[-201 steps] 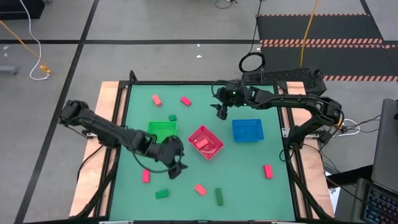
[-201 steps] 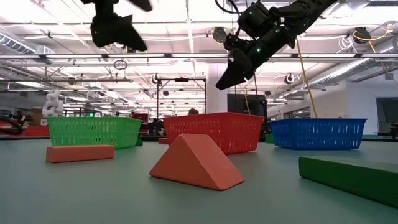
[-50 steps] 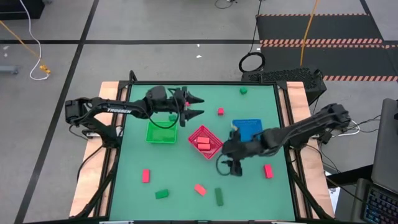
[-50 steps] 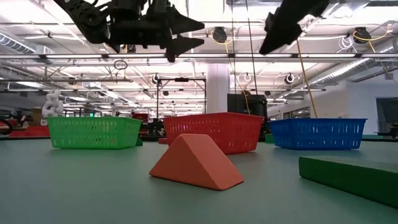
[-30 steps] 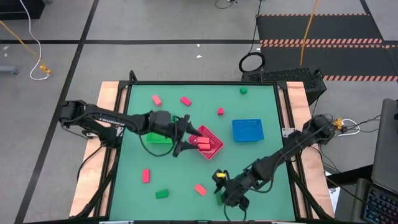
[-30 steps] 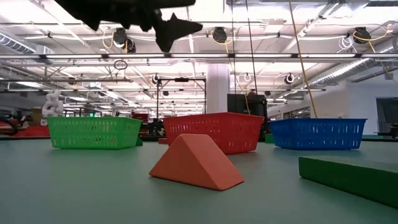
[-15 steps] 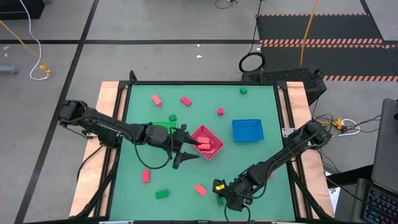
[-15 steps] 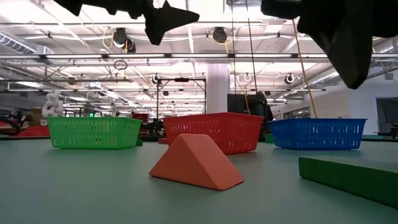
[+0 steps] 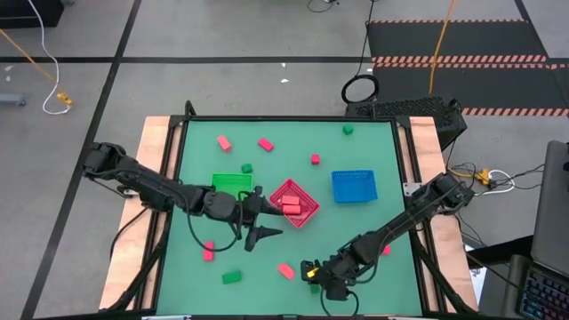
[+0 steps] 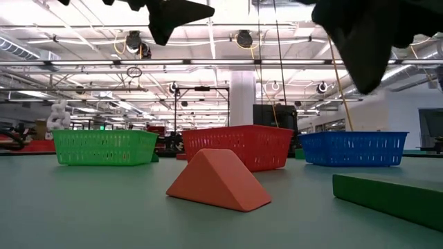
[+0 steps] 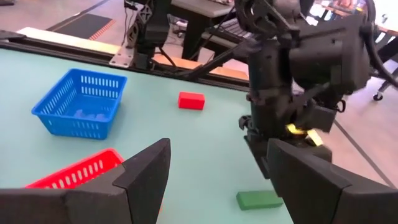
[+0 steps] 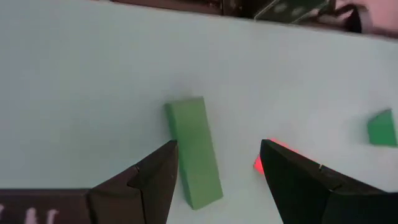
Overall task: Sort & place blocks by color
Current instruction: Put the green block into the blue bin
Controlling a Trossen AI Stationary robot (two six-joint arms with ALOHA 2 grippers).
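1. High view: right claw (image 9: 318,277) hangs over the table's near edge and covers the green bar. A pink block (image 9: 285,270) sits just beside it, so a sloppy descent could knock that one. Left claw (image 9: 262,220) is spread and empty, next to the red basket (image 9: 305,212).
2. Low view: both claws are just dark shapes up top. The pink wedge (image 10: 217,181) is near the green bar (image 10: 387,196).
3. Left wrist: fingers apart, nothing held. The right arm (image 11: 298,81) is straight ahead, collision risk if it pushes forward.
4. Right wrist: fingers apart, green bar (image 12: 193,150) between them but skewed, so closing may twist or squirt it out.
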